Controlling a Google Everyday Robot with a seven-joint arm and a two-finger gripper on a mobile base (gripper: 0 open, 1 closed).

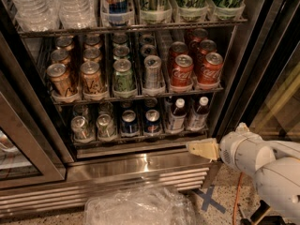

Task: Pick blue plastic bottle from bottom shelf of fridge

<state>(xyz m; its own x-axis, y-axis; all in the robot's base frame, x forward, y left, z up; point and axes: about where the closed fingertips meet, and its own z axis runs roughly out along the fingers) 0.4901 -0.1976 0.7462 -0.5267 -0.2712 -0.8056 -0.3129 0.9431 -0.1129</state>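
Note:
The blue plastic bottle (177, 116), with a white cap and a blue-and-white label, stands upright near the right end of the bottom shelf (140, 138) of the fridge (140, 170). A similar bottle with a darker reddish label (198, 114) stands just right of it. My gripper (200, 149), a cream-coloured tip on the white arm (253, 158), is outside the fridge. It is level with the shelf's front edge, below and to the right of the two bottles, touching neither.
Short blue cans (140, 121) and silver cans (91, 124) fill the shelf's left lanes. Red cola cans (194, 68) sit on the rack above. A clear plastic bag (140, 205) and a blue tape cross (211, 198) lie on the floor. An open glass door (23, 153) stands at right.

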